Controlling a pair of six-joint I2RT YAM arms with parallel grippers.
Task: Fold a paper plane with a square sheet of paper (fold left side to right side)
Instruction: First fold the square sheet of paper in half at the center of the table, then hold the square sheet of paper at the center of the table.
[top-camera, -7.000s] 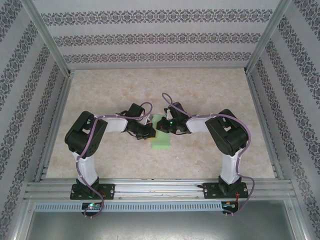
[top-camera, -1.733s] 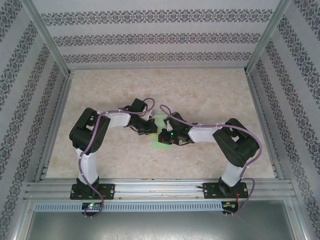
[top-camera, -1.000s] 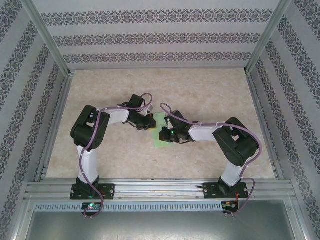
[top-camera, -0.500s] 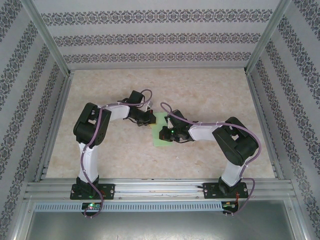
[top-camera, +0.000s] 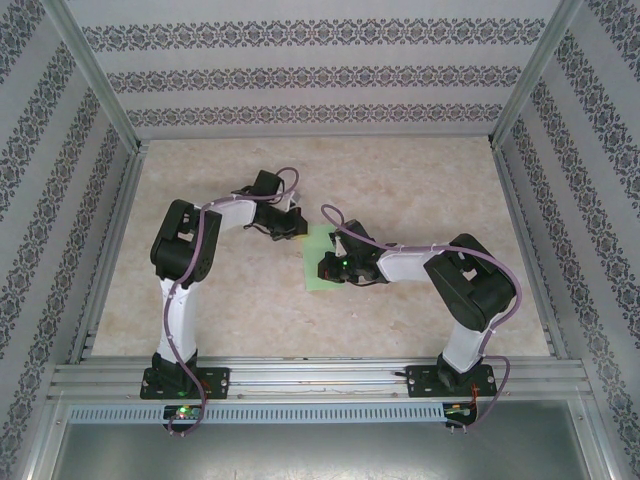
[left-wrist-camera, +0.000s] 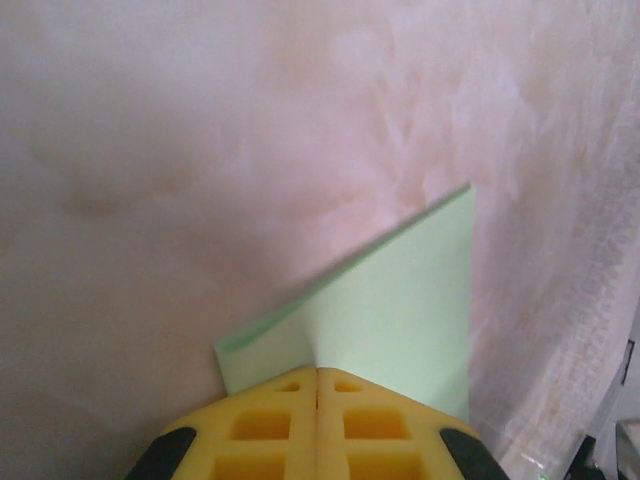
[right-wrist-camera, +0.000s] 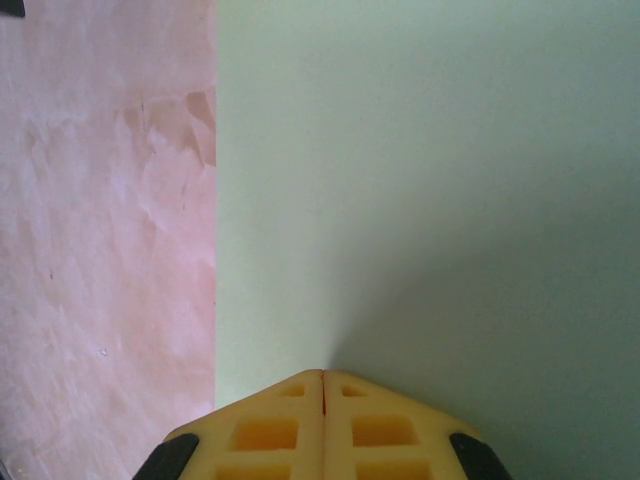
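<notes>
Patterned walls (top-camera: 320, 75) and a metal frame (top-camera: 320, 375) box in a pale marbled table (top-camera: 420, 200), and inside this box stand the two arms with the paper between them. The left arm (top-camera: 180, 255) rises from its base at the near edge and reaches forward and inward. The right arm (top-camera: 470, 280) bends at its elbow and stretches leftward to the middle of the table.

The paper (top-camera: 318, 243) lies flat near the table's centre, light green and plain. From above it looks like a narrow upright strip rather than a full square. The left wrist view shows a sharp far corner on the paper (left-wrist-camera: 400, 320), and a slanted edge with a darker green rim where it meets the table (left-wrist-camera: 150, 150). In the right wrist view the paper (right-wrist-camera: 430, 180) is smooth and unmarked, and its straight left edge lies against the pinkish table (right-wrist-camera: 100, 200).

The left gripper (top-camera: 292, 226) sits at the paper's far left corner. In its own view the left gripper (left-wrist-camera: 317, 372) has its yellow fingers (left-wrist-camera: 260, 430) pressed together with no gap, the tips over the paper's near corner. Whether they touch it I cannot tell.

The right gripper (top-camera: 324, 268) is over the near half of the strip. Up close the right gripper (right-wrist-camera: 322, 375) is likewise closed, its fingers (right-wrist-camera: 265, 435) meeting at a thin seam, with the tip down at the paper in a soft shadow
</notes>
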